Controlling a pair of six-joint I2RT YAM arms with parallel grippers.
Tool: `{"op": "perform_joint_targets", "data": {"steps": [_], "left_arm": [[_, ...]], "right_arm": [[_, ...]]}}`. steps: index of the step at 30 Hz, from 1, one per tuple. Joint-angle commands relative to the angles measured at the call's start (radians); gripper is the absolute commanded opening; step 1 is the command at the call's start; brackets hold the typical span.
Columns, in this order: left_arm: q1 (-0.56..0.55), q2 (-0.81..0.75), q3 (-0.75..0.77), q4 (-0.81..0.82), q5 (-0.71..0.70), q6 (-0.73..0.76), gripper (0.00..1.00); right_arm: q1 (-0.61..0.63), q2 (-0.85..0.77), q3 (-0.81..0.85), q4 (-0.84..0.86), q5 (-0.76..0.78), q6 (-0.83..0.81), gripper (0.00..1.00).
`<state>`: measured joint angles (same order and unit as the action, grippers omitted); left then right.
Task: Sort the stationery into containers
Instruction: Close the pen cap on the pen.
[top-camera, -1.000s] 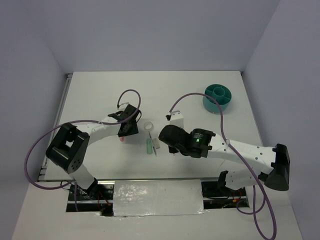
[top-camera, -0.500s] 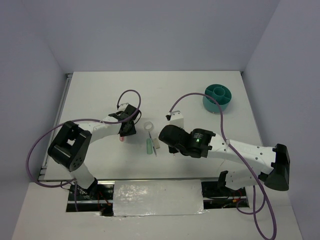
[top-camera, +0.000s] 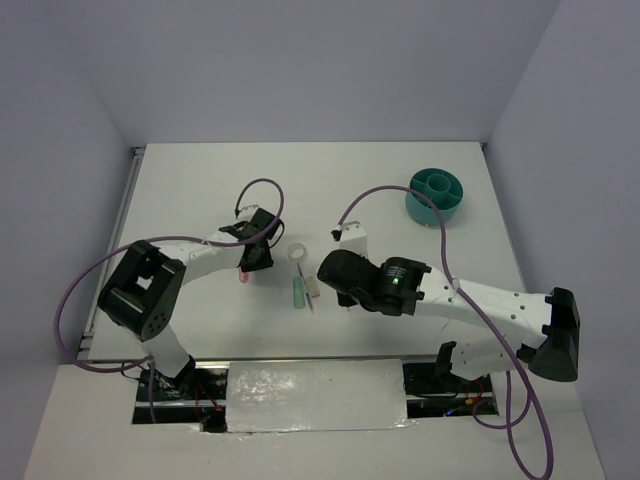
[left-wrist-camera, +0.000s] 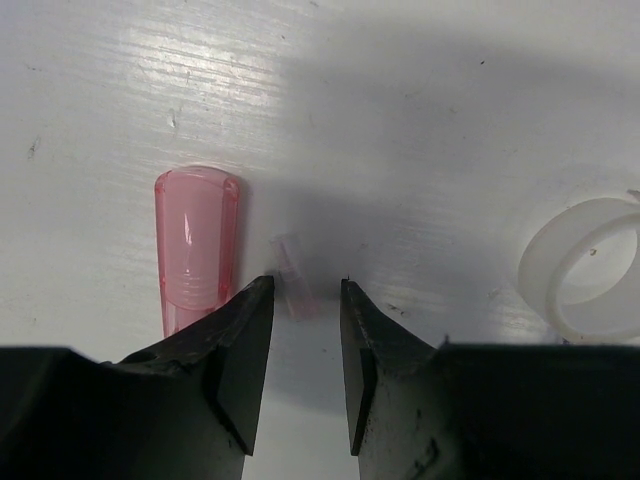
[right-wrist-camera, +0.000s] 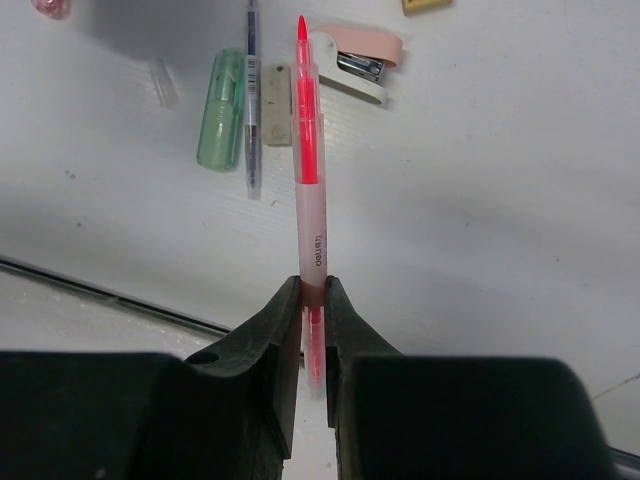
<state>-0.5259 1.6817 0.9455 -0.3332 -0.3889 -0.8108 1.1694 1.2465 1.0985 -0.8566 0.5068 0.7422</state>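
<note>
The organiser (top-camera: 436, 195) is teal, the pen (right-wrist-camera: 308, 170) pink, the tape ring (left-wrist-camera: 590, 265) white, the sliver (left-wrist-camera: 293, 277) perhaps pinkish

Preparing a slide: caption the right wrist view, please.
Right gripper shut on a pink pen; mint-green stub, thin pen and pink stapler lie on the table beyond.

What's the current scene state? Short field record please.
left gripper: open, low over table, tips astride a small clear piece
pink stub: lying on table on one side of left gripper
tape ring: on table, other side
right gripper: shut on pink pen
mint-green stub: lying on table
organiser: far right of table, apart from both arms
</note>
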Motion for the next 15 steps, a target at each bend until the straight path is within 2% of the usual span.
{"op": "perform_joint_targets", "data": {"steps": [1, 8, 11, 12, 14, 15], "left_arm": [[0.01, 0.044, 0.003, 0.002, 0.01, -0.002, 0.45], [0.017, 0.047, 0.004, 0.003, 0.008, -0.018, 0.44], [0.018, 0.047, -0.001, 0.002, 0.013, -0.018, 0.4], [0.018, 0.046, -0.002, 0.005, 0.012, -0.019, 0.38], [0.018, 0.05, -0.013, 0.014, 0.019, -0.018, 0.26], [0.018, 0.055, -0.016, 0.016, 0.022, -0.018, 0.16]], "right_arm": [[0.007, -0.007, 0.0, 0.013, 0.007, -0.004, 0.0], [0.007, 0.014, 0.011, 0.01, -0.001, -0.01, 0.0], [0.007, 0.018, 0.011, 0.008, 0.001, -0.012, 0.0], [0.007, 0.019, 0.012, 0.007, 0.002, -0.012, 0.0], [0.007, 0.021, 0.015, 0.007, 0.002, -0.012, 0.0], [0.007, 0.019, 0.015, 0.008, 0.002, -0.012, 0.0]]}}
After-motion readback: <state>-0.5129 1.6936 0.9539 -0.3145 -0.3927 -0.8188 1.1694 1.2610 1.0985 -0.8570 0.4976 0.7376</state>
